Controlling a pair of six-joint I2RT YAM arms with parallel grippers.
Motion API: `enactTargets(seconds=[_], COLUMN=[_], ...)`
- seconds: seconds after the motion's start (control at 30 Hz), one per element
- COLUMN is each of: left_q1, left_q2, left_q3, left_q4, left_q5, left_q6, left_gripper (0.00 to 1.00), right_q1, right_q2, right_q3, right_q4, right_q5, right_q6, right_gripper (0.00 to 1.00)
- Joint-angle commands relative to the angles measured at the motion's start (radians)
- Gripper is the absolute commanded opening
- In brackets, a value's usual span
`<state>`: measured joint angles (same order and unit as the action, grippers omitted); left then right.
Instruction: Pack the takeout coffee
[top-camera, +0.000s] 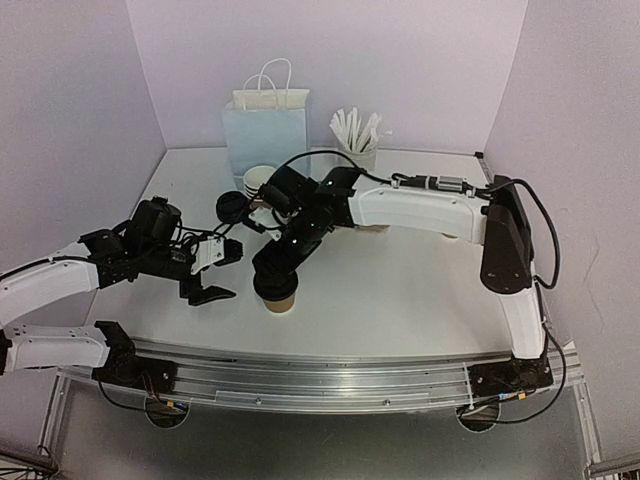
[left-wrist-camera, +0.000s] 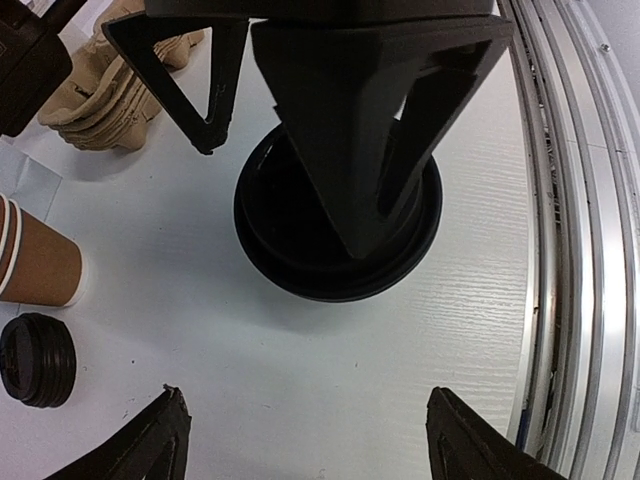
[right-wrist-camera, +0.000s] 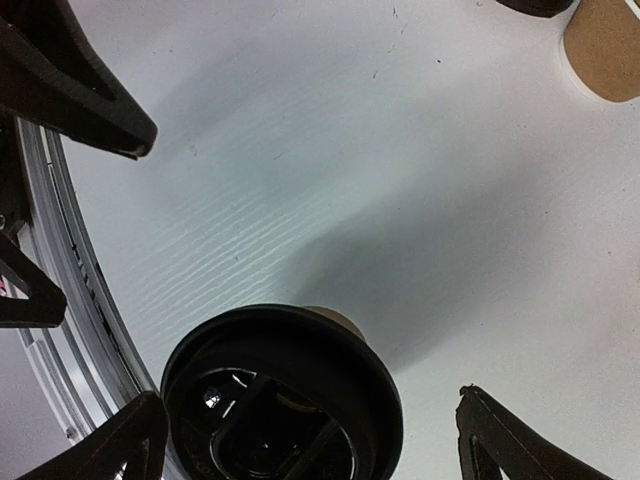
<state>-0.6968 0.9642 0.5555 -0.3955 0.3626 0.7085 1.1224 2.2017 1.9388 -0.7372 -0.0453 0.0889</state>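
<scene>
One takeout coffee cup (top-camera: 281, 298), brown paper with a black lid (right-wrist-camera: 280, 400), stands upright near the table's front middle. My right gripper (top-camera: 277, 278) hangs right over it, open, fingers on either side of the lid (left-wrist-camera: 338, 215); the gripper (right-wrist-camera: 315, 445) has one finger close to the rim and the other well apart. To the cup's left, my left gripper (top-camera: 222, 272) is open with only bare table between its fingertips (left-wrist-camera: 165, 440). Stacked unlidded cups (top-camera: 258, 180) and loose black lids (top-camera: 232, 208) sit further back.
A pale blue paper bag (top-camera: 265, 130) with white handles stands at the back, with a white holder of white sticks (top-camera: 357, 135) to its right. A tan moulded piece (left-wrist-camera: 100, 90) lies behind the cup. A metal rail (top-camera: 320, 365) runs along the near edge.
</scene>
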Motion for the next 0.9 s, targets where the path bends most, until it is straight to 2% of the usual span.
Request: enactTargets(seconds=[0.0, 0.33, 0.5, 0.67, 0.87], left_q1=[0.005, 0.005, 0.005, 0.005, 0.005], left_q2=[-0.003, -0.001, 0.004, 0.006, 0.013], left_q3=[0.000, -0.003, -0.004, -0.008, -0.008], left_q4=[0.054, 0.057, 0.058, 0.056, 0.064], left_q5=[-0.007, -0.025, -0.029, -0.033, -0.030], left_q6=[-0.012, 0.001, 0.008, 0.013, 0.017], left_gripper=[0.81, 0.80, 0.80, 0.80, 0.80], right_q1=[0.046, 0.088, 0.096, 0.100, 0.097], right_q2=[-0.036, -0.041, -0.036, -0.046, -0.061], right_q3=[0.023, -0.016, -0.020, -0.015, 0.020], right_q4=[0.008, -0.001, -0.006, -0.005, -0.006], right_q5=[0.046, 0.169, 0.156, 0.116, 0.175], right_q6=[0.015, 0.039, 0.042, 0.067, 0.064], right_gripper=[0.95, 0.81, 0.81, 0.86, 0.90])
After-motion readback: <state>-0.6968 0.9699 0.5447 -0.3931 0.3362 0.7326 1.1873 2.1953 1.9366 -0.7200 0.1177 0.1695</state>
